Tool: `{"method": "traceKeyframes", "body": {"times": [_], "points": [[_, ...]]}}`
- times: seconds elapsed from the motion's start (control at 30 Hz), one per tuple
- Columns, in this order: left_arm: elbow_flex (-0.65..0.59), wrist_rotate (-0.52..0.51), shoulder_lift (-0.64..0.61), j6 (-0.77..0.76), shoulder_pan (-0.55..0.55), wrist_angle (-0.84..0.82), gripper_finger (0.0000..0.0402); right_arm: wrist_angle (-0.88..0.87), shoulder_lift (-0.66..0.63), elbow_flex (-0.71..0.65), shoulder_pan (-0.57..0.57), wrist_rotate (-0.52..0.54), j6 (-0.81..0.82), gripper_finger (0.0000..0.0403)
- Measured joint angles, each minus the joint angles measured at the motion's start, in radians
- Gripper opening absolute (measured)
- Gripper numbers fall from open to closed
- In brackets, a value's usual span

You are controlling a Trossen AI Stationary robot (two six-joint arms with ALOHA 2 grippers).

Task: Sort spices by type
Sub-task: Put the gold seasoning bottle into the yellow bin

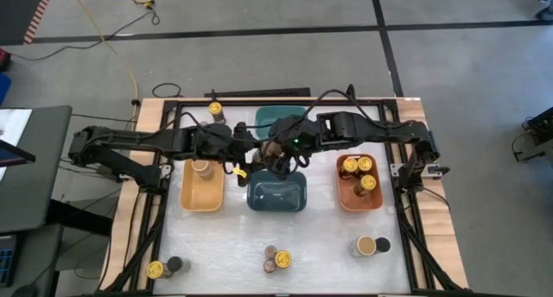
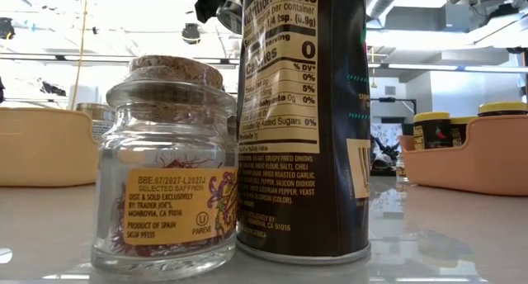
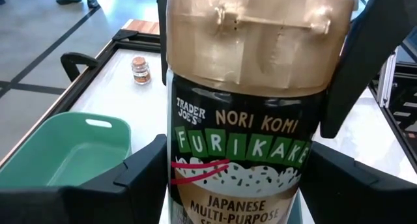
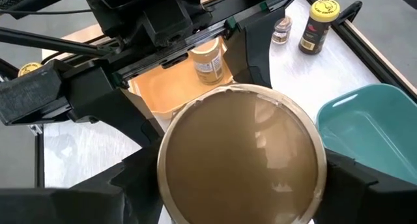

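Note:
A tall dark furikake spice jar (image 3: 238,139) with a wide tan lid hangs tilted over the middle of the table (image 1: 278,156), just beyond the dark-blue bin (image 1: 276,195). My left gripper (image 3: 234,185) reaches in from the table's left and is shut on the jar's body. My right gripper (image 4: 241,185) comes from the right and is closed about its lid. Other spices stand in the yellow bin (image 1: 200,186), in the orange bin (image 1: 359,183) and loose near the table's front edge. My left gripper pinches the jar's labelled body (image 3: 189,178) below the lid, one finger on each side. It comes nearly level from the table's left. The jar leans to the right, lifted clear of the table. My right gripper has the tan lid (image 4: 176,178) between its two fingers, at the rim's opposite sides. It slants down from the table's right. A finger (image 3: 345,74) lies against the lid's side.
The teal bin (image 1: 278,116) lies at the far middle. Two jars (image 1: 215,110) stand at the far left. Loose jars stand at the front left (image 1: 164,267), front middle (image 1: 276,258) and front right (image 1: 371,245). A cork-topped saffron jar (image 2: 165,168) and a dark jar (image 2: 301,119) fill the low view.

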Motion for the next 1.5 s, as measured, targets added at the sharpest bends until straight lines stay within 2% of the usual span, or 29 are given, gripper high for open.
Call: {"method": "traceKeyframes", "body": {"times": [0.17, 0.4, 0.53, 0.67, 0.73, 0.83, 0.97, 1.1, 1.2, 1.27, 1.4, 1.5], "points": [[0.0, 0.0, 0.0, 0.002, 0.0, -0.001, 0.0274, -0.003, 0.0, 0.0, -0.009, 0.0, 0.054, 0.0331], [0.0, -0.005, 0.0, -0.002, 0.001, -0.025, 0.0274, -0.011, -0.004, 0.0, -0.014, 0.001, 0.054, 0.0395], [0.0, -0.012, -0.033, -0.001, 0.002, -0.035, 0.0274, -0.068, -0.025, 0.0, -0.021, -0.002, 0.055, 0.0378], [0.0, -0.066, -0.125, 0.005, 0.01, -0.029, 0.0274, -0.165, -0.085, 0.0, -0.015, 0.011, 0.076, 0.0367], [0.0, -0.075, -0.183, 0.007, 0.015, -0.037, 0.0274, -0.217, -0.114, -0.007, 0.011, 0.097, 0.091, 0.0366], [0.0, -0.092, -0.269, 0.003, 0.02, -0.06, 0.0274, -0.326, -0.158, -0.053, 0.074, 0.291, 0.175, 0.0366], [-0.022, -0.099, -0.362, -0.016, 0.014, -0.025, 0.0274, -0.337, -0.235, -0.2, 0.15, 0.397, 0.3, 0.0366], [-0.124, -0.095, -0.434, -0.016, -0.01, 0.104, 0.0274, -0.175, -0.331, -0.437, 0.193, 0.44, 0.379, 0.0366], [-0.224, -0.093, -0.469, -0.045, -0.026, 0.255, 0.0274, 0.061, -0.409, -0.645, 0.203, 0.442, 0.384, 0.0366], [-0.292, -0.093, -0.48, -0.061, -0.035, 0.376, 0.0274, 0.304, -0.467, -0.795, 0.191, 0.431, 0.302, 0.0366], [-0.411, -0.093, -0.463, -0.089, -0.039, 0.608, 0.0274, 0.89, -0.546, -1.074, 0.123, 0.259, 0.074, 0.0366], [-0.448, -0.102, -0.429, -0.099, -0.038, 0.708, 0.0274, 1.23, -0.552, -1.224, 0.052, 0.215, -0.05, 0.0366]]}}
